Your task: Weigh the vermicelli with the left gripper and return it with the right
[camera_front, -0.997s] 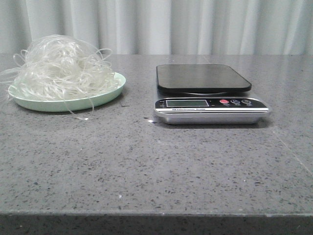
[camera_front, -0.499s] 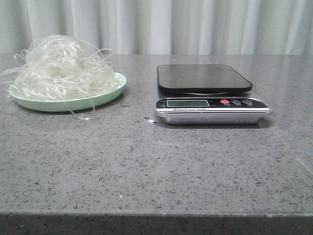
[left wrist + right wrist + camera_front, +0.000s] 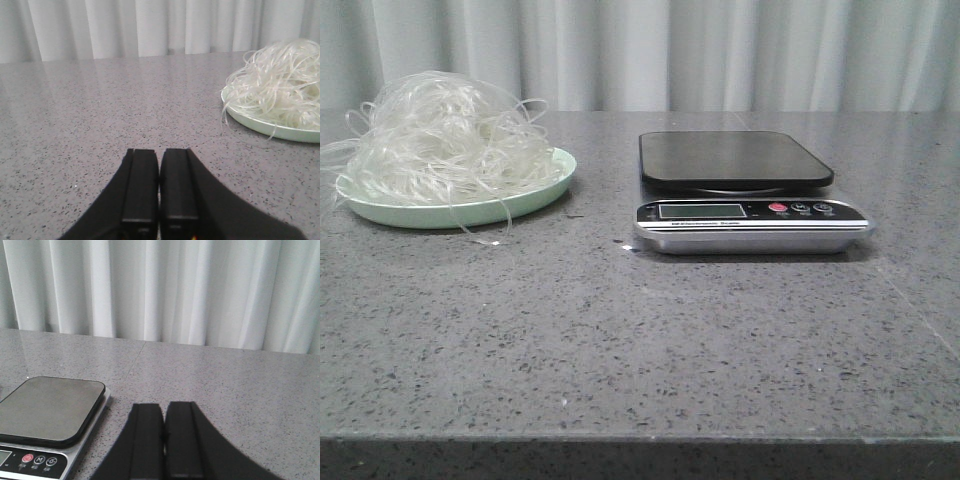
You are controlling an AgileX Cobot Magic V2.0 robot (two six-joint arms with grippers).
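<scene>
Above the grey speckled surface (image 3: 620, 330), my left gripper (image 3: 159, 165) is pressed together, holding nothing. Near it, the vermicelli (image 3: 280, 85) lies heaped on a pale green plate (image 3: 280, 131). My right gripper (image 3: 164, 417) is likewise pressed together, just beside a kitchen scale (image 3: 47, 415) with a bare black platform.
</scene>
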